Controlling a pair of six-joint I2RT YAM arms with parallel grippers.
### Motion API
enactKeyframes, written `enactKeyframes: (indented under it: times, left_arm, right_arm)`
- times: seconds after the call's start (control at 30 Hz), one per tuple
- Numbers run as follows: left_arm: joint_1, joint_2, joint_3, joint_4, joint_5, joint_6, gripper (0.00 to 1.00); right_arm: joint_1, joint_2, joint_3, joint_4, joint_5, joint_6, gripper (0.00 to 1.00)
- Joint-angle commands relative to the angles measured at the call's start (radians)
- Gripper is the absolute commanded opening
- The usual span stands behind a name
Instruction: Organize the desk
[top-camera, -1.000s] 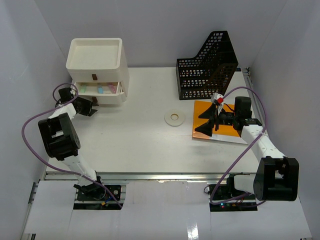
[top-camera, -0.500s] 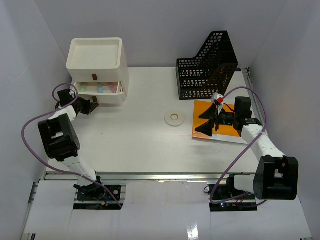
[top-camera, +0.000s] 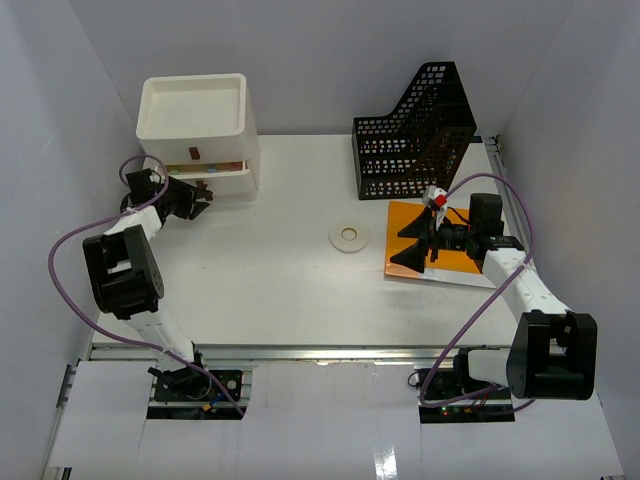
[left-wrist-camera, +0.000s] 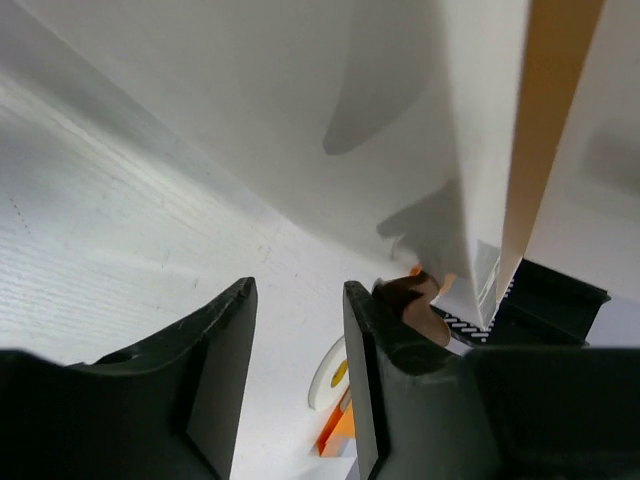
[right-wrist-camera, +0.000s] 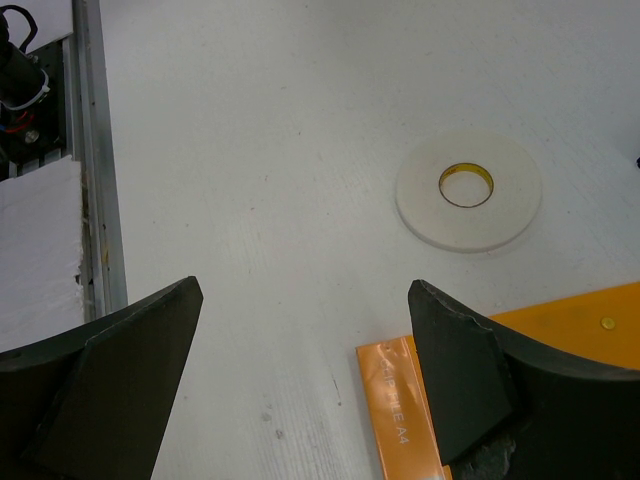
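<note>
Desk (top-camera: 280, 290): flat white top between white walls, metal rail (top-camera: 330, 352) along the near edge, lying under both arms. Left gripper (top-camera: 198, 196): out at the desk's far-left corner, low over the surface and right up against the lower front of the white drawer box (top-camera: 195, 120); fingers (left-wrist-camera: 225, 370) parted by a narrow gap, pinching nothing; contact with the drawer hard to tell. Right gripper (top-camera: 408, 246): over the desk's right side, hanging above the left edge of an orange folder (top-camera: 450, 262) that lies flat on the top; fingers spread wide, holding nothing. White tape roll (top-camera: 349, 236) flat on the desk near its middle, just left of that gripper and apart from the folder. Black mesh file holder (top-camera: 412, 140) upright at the far right, just behind the folder.
</note>
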Motion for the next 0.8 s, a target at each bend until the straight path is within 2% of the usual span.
enactKeyframes:
  times: [0.0, 0.07, 0.1, 0.17, 0.33, 0.5, 0.63, 0.77]
  left_arm:
    - [-0.006, -0.081, -0.092, 0.153, 0.079, -0.003, 0.41]
    - [-0.006, -0.066, -0.099, 0.176, 0.092, -0.013, 0.12]
    - [-0.006, -0.057, -0.094, 0.180, 0.096, -0.020, 0.01]
    - [-0.006, -0.044, -0.073, 0.169, 0.081, -0.029, 0.00]
    - [-0.006, -0.009, 0.041, 0.063, -0.029, -0.011, 0.36]
    - [-0.006, 0.038, 0.155, 0.013, -0.107, -0.012, 0.58]
    - [-0.006, 0.057, 0.194, 0.018, -0.122, -0.023, 0.63]
    - [-0.005, 0.074, 0.220, 0.019, -0.107, -0.015, 0.64]
  right_arm:
    - [-0.006, 0.000, 0.041, -0.004, -0.012, -0.018, 0.90]
    - [-0.006, 0.000, 0.041, -0.006, -0.012, -0.018, 0.90]
    - [-0.006, 0.000, 0.042, -0.007, -0.012, -0.018, 0.90]
    - [-0.008, -0.001, 0.042, -0.007, -0.012, -0.018, 0.90]
    - [-0.009, -0.001, 0.044, -0.010, -0.012, -0.021, 0.90]
    - [-0.011, 0.002, 0.045, -0.014, -0.009, -0.026, 0.90]
    - [-0.013, 0.004, 0.046, -0.018, -0.005, -0.029, 0.90]
    - [-0.014, 0.007, 0.047, -0.020, -0.003, -0.033, 0.90]
